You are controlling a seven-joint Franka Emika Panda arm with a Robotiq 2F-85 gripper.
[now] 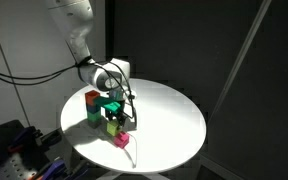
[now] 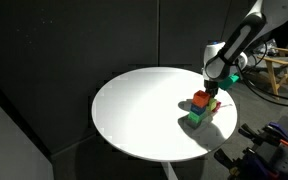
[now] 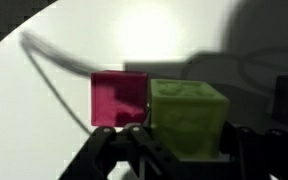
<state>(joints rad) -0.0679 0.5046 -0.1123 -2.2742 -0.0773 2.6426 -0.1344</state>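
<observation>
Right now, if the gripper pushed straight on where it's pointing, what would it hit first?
Probably the white table: the gripper is shut around the lime-green block. The pink block beside it looks off line, though depth is unclear.

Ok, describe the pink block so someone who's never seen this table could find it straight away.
Start at the round white table and find the cluster of coloured blocks under the gripper. In an exterior view, the pink block lies at the end of the cluster nearest the table's edge, beside the lime-green block. It is the only pink one; the others are a red block, a blue block, a green block and the lime-green one.
</observation>
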